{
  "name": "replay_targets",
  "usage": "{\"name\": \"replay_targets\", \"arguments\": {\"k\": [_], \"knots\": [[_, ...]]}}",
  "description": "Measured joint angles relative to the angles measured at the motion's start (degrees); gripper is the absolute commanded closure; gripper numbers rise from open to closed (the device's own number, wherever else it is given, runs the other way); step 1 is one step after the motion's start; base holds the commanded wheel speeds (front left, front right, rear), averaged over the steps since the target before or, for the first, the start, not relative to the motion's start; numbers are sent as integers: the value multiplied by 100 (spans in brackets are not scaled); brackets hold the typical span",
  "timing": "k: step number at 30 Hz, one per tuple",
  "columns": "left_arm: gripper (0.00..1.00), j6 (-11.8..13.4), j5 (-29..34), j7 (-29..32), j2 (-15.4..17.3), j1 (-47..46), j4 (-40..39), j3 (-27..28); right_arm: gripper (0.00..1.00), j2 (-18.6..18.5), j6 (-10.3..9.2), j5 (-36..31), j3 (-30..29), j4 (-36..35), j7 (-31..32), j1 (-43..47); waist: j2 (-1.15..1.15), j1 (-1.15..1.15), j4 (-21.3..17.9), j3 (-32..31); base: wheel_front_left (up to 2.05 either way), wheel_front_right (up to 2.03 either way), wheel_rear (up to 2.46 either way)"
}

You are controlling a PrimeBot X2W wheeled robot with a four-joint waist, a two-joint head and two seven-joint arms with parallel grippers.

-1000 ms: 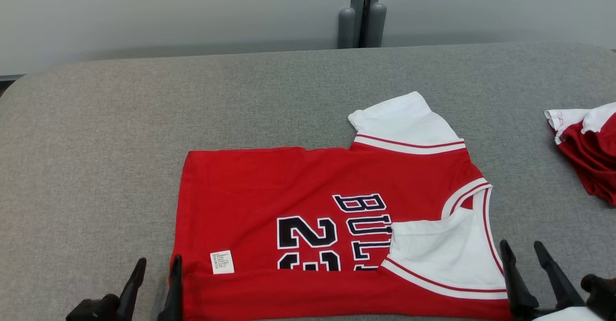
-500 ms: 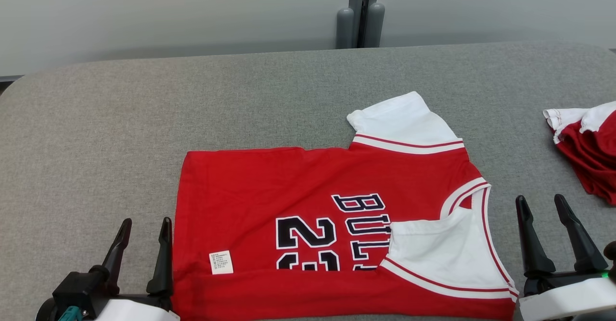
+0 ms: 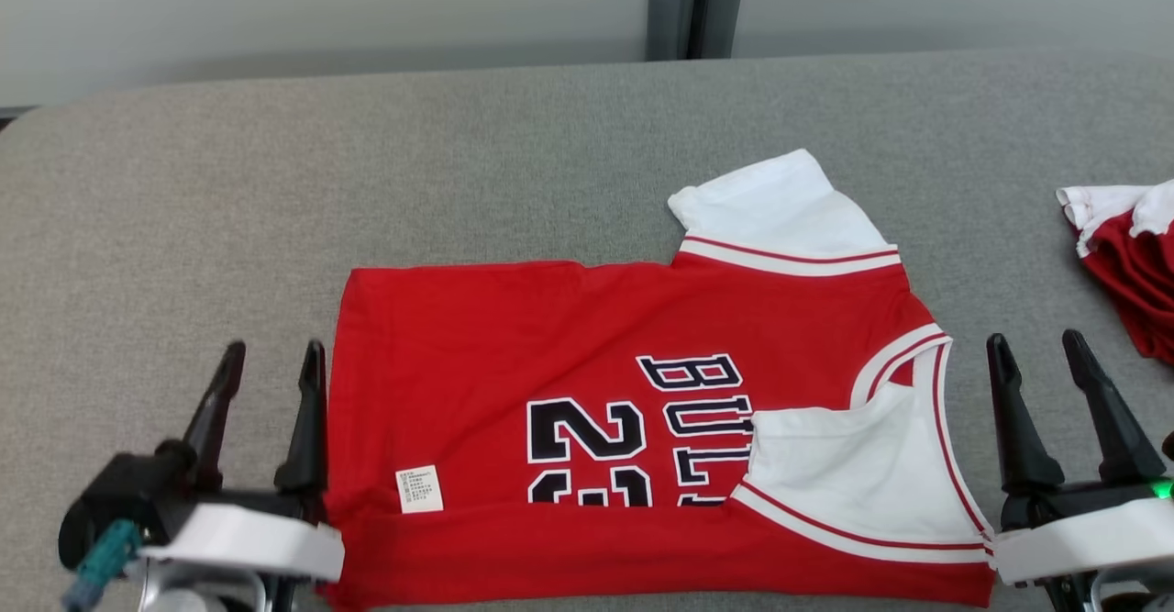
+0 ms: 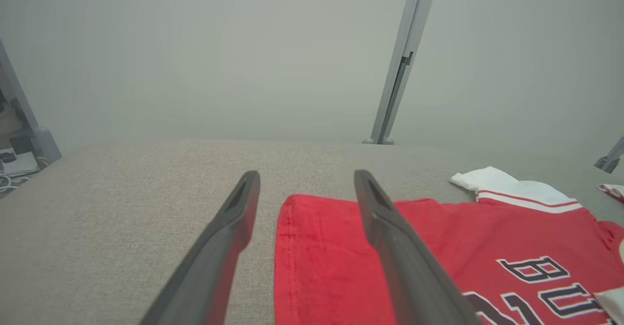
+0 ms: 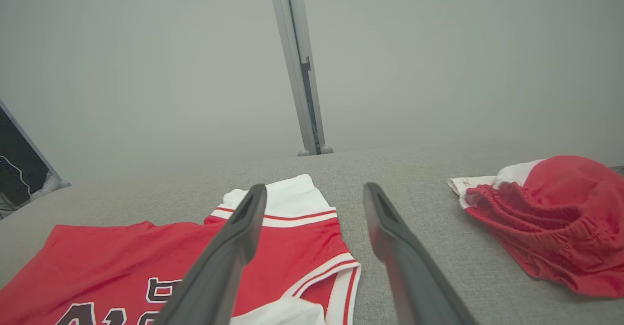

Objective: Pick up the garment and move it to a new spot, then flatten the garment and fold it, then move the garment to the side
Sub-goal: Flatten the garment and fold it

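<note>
Now, nearest the robot, the left gripper (image 3: 275, 348) and the right gripper (image 3: 1035, 337) both stand with fingers spread wide and nothing between them, well above the grey table (image 3: 459, 162). The garment (image 3: 514, 337), a red jersey, lies flat between the two. Its long axis runs left to right across the table, hem toward the left gripper, neck and shoulders toward the right. The left gripper's inner finger sits just at the hem edge and the right gripper stands just beside the neck end, so neither arm is clearly the nearer.

The near long edge lies turned up over the front in a red band, hiding the lower part of the black number and lettering. A white care label (image 3: 419, 489) shows by it, and the near white sleeve (image 3: 853, 465) is folded in. Farther off, the far sleeve (image 3: 780, 204) juts out unfolded, so the fold looks about half made. A second red and white bundle (image 3: 1133, 254) sits well apart to the right.
</note>
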Motion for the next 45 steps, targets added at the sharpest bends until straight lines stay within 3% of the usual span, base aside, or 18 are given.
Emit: {"name": "replay_targets", "arguments": {"k": [6, 15, 22, 23, 24, 27, 28, 45], "knots": [[0, -265, -34, 305, 58, -878, 212, -98, 0, -66, 0, 30, 59, -92, 23, -280, 0, 0, 7, 408, 0, 0, 0], [0, -855, -432, 983, 183, -2144, 1666, -168, 0, -181, 0, 144, 311, -138, 31, -705, 0, 0, -87, 1092, 0, 0, 0], [0, -1104, -615, 1190, 192, -2682, 2683, -187, 0, -181, 0, 213, 516, 31, -97, -975, 0, 0, -266, 1468, 0, 0, 0], [9, -1159, -664, 1194, 193, -2766, 2809, -192, 0, -185, 0, 246, 516, 104, -143, -975, 0, 0, -294, 1503, 0, 0, 0], [9, -1190, -678, 1193, 188, -2810, 2856, -207, 0, -187, 0, 252, 511, 134, -151, -978, 0, 0, -297, 1513, 0, 0, 0], [86, -1249, -681, 1146, 158, -2869, 2940, -266, 0, -218, 0, 261, 482, 211, -181, -1008, 0, 0, -265, 1513, 0, 0, 0], [100, -1261, -681, 1124, 145, -2895, 2974, -289, 0, -244, 0, 263, 476, 240, -181, -1044, 0, 0, -252, 1511, 0, 0, 0], [100, -1402, -503, 548, -186, -3244, 2746, -716, 0, -1152, 0, 512, 407, 1219, 4, -2624, 0, 0, 150, 1762, 0, 0, 0]]}}
